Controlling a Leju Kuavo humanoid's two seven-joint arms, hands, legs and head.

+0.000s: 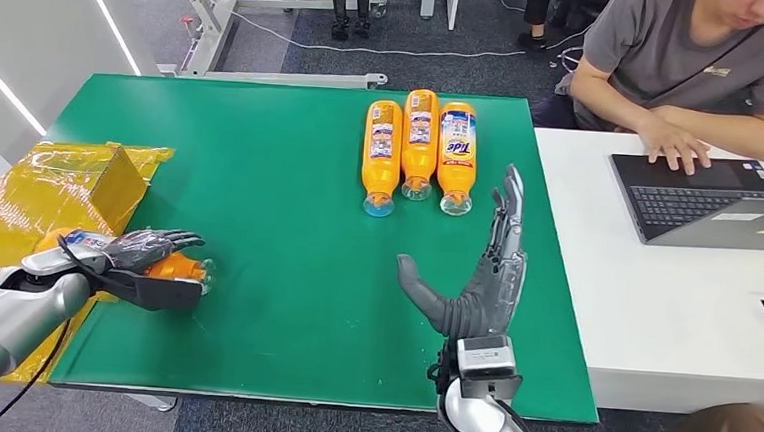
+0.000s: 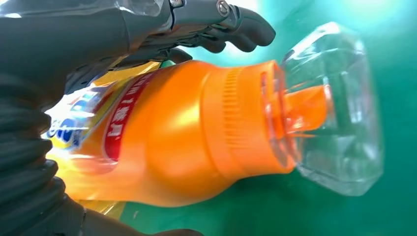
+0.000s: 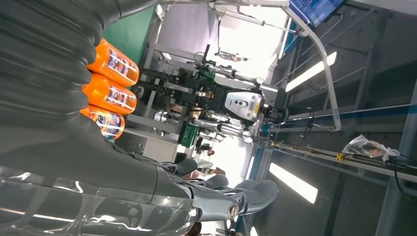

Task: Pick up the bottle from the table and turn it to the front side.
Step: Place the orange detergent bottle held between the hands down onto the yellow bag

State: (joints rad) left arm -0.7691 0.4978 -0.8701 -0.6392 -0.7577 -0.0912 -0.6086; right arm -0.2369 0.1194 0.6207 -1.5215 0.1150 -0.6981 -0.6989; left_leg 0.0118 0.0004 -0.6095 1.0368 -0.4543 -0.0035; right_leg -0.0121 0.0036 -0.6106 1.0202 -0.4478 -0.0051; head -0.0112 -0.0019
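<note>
Left robot hand open around an orange bottle (image 1: 176, 267) beside yellow box (image 1: 54, 188), right robot hand (image 1: 479, 277) open, empty.

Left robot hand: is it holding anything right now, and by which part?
No. The left robot hand is open around an orange bottle at its labelled body, leaving the neck and clear cap free. The right robot hand is open, holding nothing.
</note>
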